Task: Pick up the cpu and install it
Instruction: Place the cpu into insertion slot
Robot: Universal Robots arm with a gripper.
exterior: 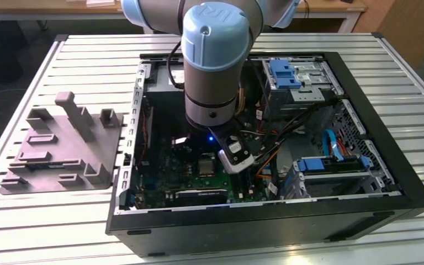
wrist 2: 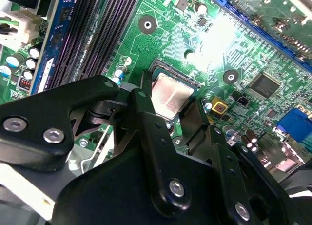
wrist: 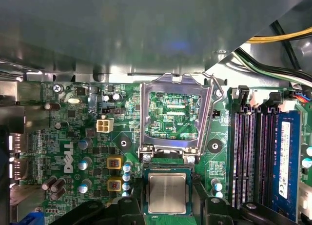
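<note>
Your tool straddles the cpu beside the raised load frame; the seating step is in hand. Whether it grips cannot be told. Release demands level, square seating.

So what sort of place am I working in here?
Probably a robotics lab or workshop bench set up for PC assembly: an open black desktop computer case lies on a pale slatted metal table, with a grey-purple moulded fixture on the table beside it.

White lettering marks the motherboard — a label (white) the memory module.
</note>
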